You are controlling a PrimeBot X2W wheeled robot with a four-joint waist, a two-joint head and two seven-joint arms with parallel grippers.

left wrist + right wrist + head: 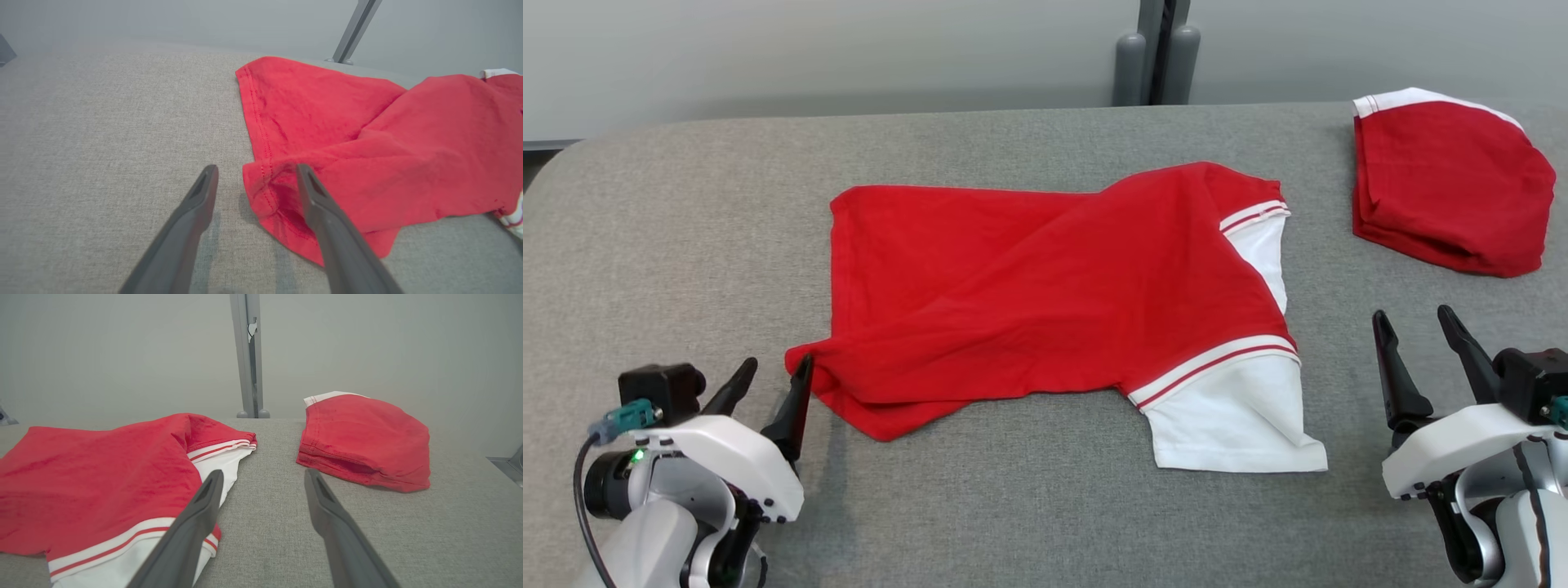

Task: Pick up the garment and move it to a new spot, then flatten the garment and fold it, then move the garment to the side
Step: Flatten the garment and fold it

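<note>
Red T-shirt (pixel 1029 294), white sleeves with red stripes, lies rumpled but mostly spread at centre of grey fabric tabletop (pixel 686 229). Left gripper (pixel 778 363) near left, claw wide, holding nothing, one fingertip at shirt's near-left hem corner. Right gripper (pixel 1411 314) near right, claw wide, empty, just right of near sleeve (pixel 1241 416). Folded red garment (pixel 1445 188) far right, well apart.
</note>
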